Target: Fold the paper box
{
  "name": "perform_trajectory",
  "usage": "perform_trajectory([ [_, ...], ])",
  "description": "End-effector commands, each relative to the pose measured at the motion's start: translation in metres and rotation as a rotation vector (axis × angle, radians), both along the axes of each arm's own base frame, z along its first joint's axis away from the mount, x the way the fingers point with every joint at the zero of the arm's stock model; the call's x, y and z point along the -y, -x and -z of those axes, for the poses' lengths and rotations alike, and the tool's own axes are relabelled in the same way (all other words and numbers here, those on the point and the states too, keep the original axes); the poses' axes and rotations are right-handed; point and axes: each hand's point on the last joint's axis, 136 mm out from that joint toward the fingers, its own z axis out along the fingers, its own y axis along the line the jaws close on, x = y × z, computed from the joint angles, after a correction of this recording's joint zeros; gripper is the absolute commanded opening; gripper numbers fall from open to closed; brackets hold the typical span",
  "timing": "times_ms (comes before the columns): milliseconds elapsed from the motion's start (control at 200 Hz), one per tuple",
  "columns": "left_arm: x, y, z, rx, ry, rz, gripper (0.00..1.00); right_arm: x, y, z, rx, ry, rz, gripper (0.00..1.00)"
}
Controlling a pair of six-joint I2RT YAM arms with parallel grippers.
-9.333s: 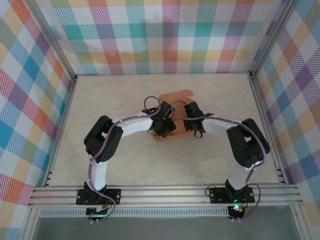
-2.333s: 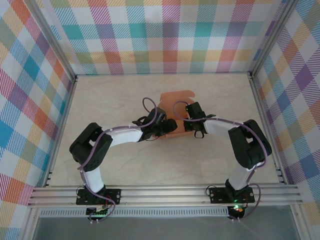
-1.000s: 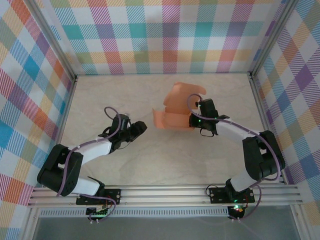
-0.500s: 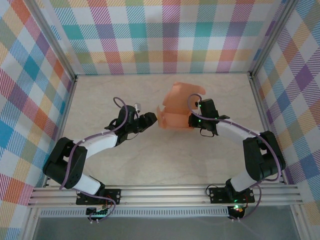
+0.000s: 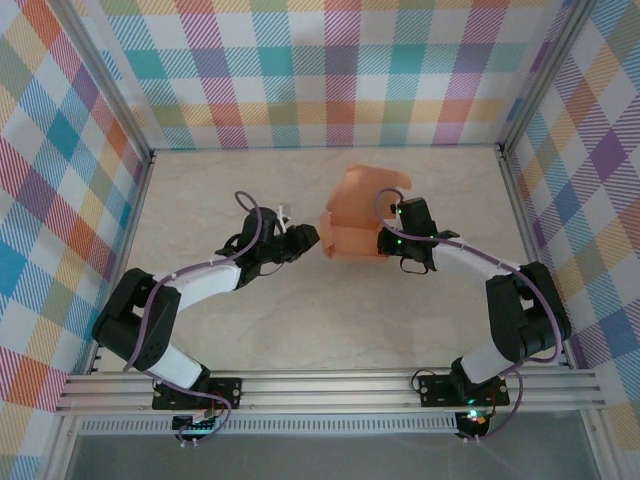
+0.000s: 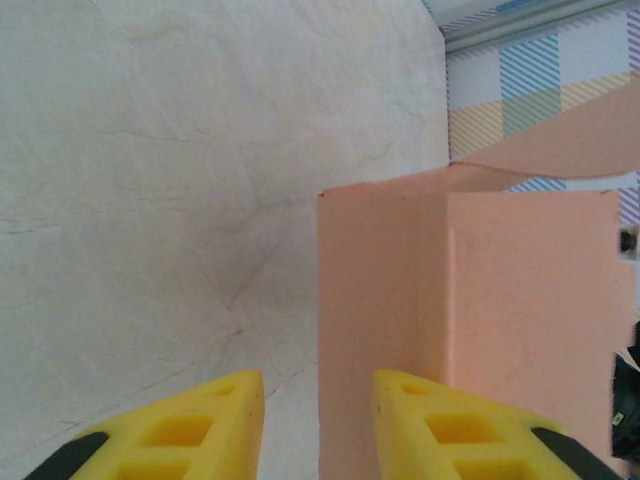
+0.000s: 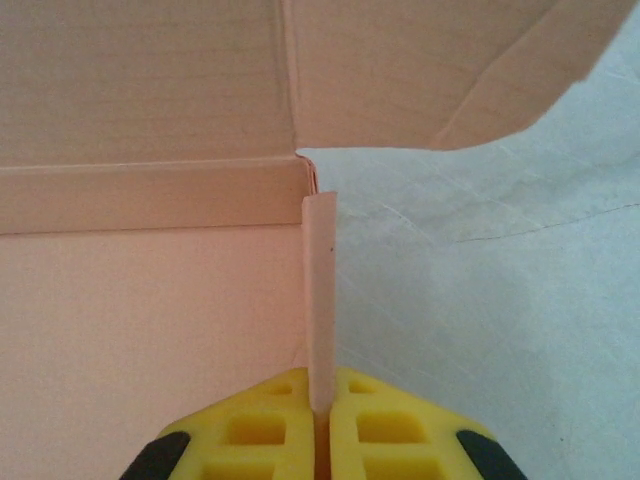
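The right gripper [image 7: 320, 385] pinches one thin wall of the paper box [image 5: 352, 215], which is held half folded just over the table, near the middle. The left gripper [image 6: 315, 380] is spread by its other end. The box looks light and bendy, so hold an edge gently.

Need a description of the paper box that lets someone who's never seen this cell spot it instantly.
Start from the pale tabletop enclosed by plaid walls. Just right of its centre is the paper box. It is the one salmon-orange thing there, a half-formed shell of thin plain card with a flap standing up at the back and one wall edge pinched in the right hand.
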Motion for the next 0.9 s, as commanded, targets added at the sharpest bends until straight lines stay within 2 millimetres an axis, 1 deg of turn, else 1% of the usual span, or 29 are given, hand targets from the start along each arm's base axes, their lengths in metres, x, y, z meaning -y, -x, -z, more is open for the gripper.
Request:
perform_trajectory([
  [0,0.014,-0.002,-0.008,0.016,0.028,0.035,0.31,0.0,-0.001,-0.005,0.02,0.044,-0.01,0.08],
  [260,0.023,-0.002,0.009,-0.026,0.012,0.054,0.28,-0.003,-0.001,0.007,0.006,0.181,-0.022,0.08],
  [320,0.023,-0.003,0.016,-0.041,0.002,0.055,0.27,-0.005,-0.001,0.008,0.01,0.21,-0.028,0.08],
  [490,0.026,-0.004,0.037,-0.089,-0.009,0.06,0.26,-0.008,0.0,0.014,0.011,0.293,-0.038,0.08],
  [550,0.027,-0.004,0.042,-0.109,-0.005,0.058,0.23,-0.007,0.0,0.017,0.009,0.314,-0.037,0.08],
  [600,0.029,-0.004,0.044,-0.12,0.002,0.059,0.22,-0.006,0.001,0.019,0.007,0.321,-0.034,0.08],
  [755,0.03,-0.004,0.044,-0.128,0.003,0.056,0.21,0.0,0.001,0.023,0.005,0.357,-0.018,0.08],
  [790,0.03,-0.004,0.043,-0.126,0.005,0.058,0.21,0.002,0.001,0.025,0.001,0.364,-0.016,0.08],
  [860,0.034,-0.003,0.037,-0.124,0.034,0.069,0.16,0.004,0.002,0.027,-0.005,0.374,-0.012,0.08],
  [895,0.037,-0.003,0.033,-0.125,0.058,0.077,0.15,0.004,0.001,0.027,-0.004,0.373,-0.01,0.08],
])
